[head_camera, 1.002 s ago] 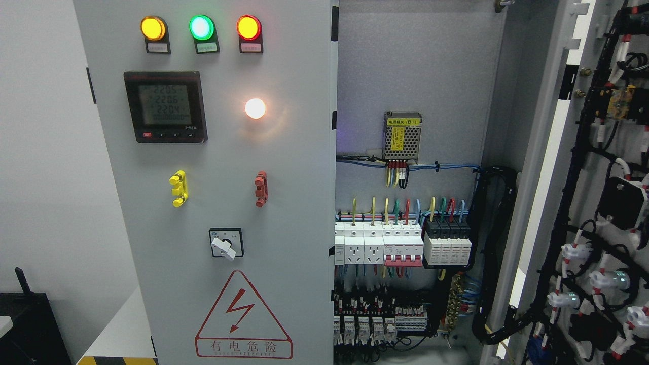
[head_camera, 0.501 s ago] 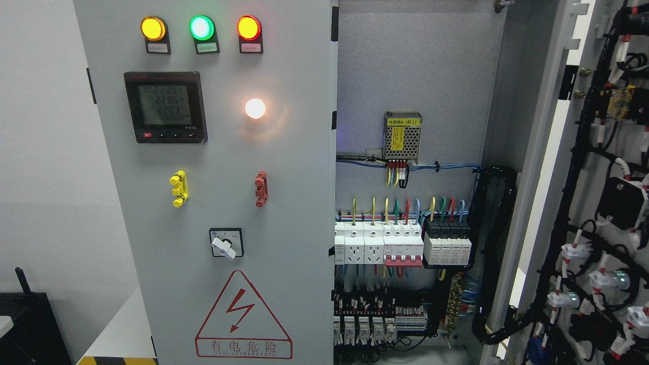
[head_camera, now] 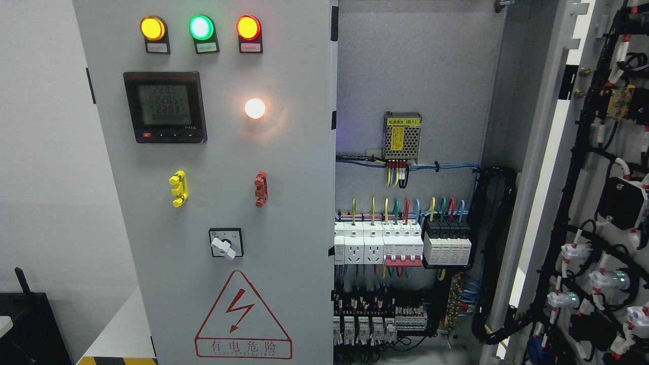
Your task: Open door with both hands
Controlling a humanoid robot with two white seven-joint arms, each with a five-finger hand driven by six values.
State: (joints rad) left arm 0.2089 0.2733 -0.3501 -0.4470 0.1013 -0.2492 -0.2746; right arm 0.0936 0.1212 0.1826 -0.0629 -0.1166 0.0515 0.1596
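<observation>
A: Where is the door?
B: The right door [head_camera: 583, 203] stands swung open at the frame's right, its inner face lined with black wiring [head_camera: 573, 167] and white fittings [head_camera: 575, 251]. The left door [head_camera: 218, 192] is shut and fills the centre-left.

A: What does the left door carry?
B: Three lit lamps [head_camera: 201, 27], yellow, green and red, above a meter [head_camera: 165, 107], a white lamp [head_camera: 255, 108], a yellow handle [head_camera: 178, 188], a red handle [head_camera: 260, 188], a rotary switch [head_camera: 225, 243] and a warning triangle [head_camera: 243, 317].

A: And inside?
B: A power supply [head_camera: 402, 135] above a row of breakers [head_camera: 403, 243].

A: The hands?
B: Neither hand is in view, so their state cannot be told.
</observation>
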